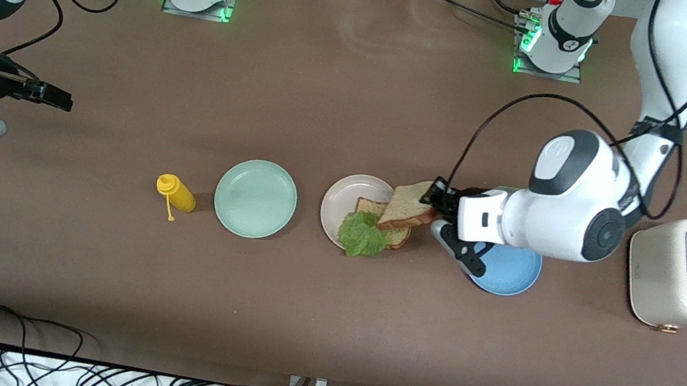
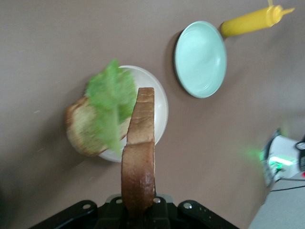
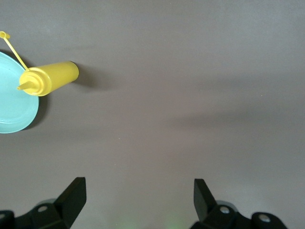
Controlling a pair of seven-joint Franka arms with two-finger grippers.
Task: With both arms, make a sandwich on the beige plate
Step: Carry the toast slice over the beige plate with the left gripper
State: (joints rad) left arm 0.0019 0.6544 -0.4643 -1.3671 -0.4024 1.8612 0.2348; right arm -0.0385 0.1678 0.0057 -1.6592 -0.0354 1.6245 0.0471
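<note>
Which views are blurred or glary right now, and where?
Left wrist view: ruffled green lettuce leaf smeared with blur, while the brown bread slice in the left gripper stays fairly sharp. Front view: sharp, soft sheen on the mint green plate. Right wrist view: even light, no glare.

Three plates (image 1: 255, 198); two bread slices (image 1: 408, 207); perhaps one lettuce leaf (image 1: 364, 234).

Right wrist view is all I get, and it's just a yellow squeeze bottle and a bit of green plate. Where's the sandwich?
Observer: On the round beige plate: one brown bread slice with a ruffled green lettuce leaf on top.
Operator: Where's the other bread?
Observer: The second brown bread slice is pinched in the left pincer, tilted over that plate.
Operator: Is anything else on the table?
Observer: A cream two-slot toaster at the left arm's end, beside a round blue plate.
</note>
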